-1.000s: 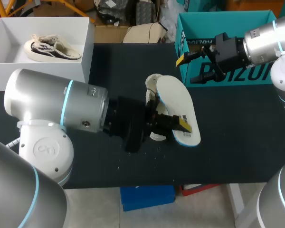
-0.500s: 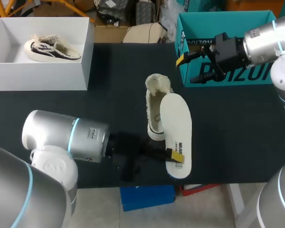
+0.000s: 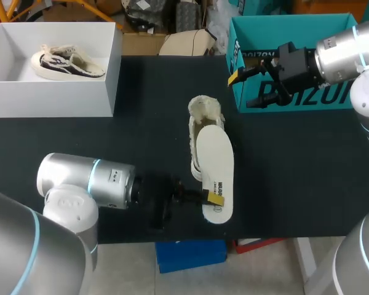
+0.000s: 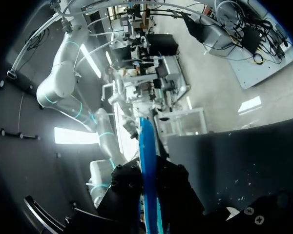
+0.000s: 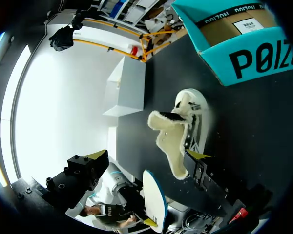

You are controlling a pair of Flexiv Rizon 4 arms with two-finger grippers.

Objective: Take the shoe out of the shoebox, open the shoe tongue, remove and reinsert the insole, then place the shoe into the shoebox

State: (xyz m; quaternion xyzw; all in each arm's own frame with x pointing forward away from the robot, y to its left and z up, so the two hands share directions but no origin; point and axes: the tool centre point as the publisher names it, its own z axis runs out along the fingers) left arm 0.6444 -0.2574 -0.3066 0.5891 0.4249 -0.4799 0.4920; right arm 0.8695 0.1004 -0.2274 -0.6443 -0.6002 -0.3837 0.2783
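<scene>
The left gripper (image 3: 214, 198) is seen pressed together on the insole (image 3: 213, 160), which is pinched near one end. In the left wrist view the insole's blue edge (image 4: 147, 161) is seen running straight out between the black fingers (image 4: 124, 187). A second ago the insole was held out to the right of the shoe (image 3: 203, 110). It has since been drawn in line with the shoe, and the left arm has been pulled back toward the table's near edge. Ahead of the jaws the insole's far end is seen overlapping the shoe's opening; contact cannot be judged.

The right gripper (image 3: 241, 90) has not been moved. It is held with its fingers spread and empty just beside the teal cardboard box (image 3: 307, 95), and the shoe (image 5: 183, 126) is seen well ahead of them.

A white shoebox (image 3: 49, 98) containing a second shoe (image 3: 64, 61) is set well apart from both grippers on the black table (image 3: 295, 172).

The insole is flat, oval and white. The shoe is pale with a fleecy lining.
</scene>
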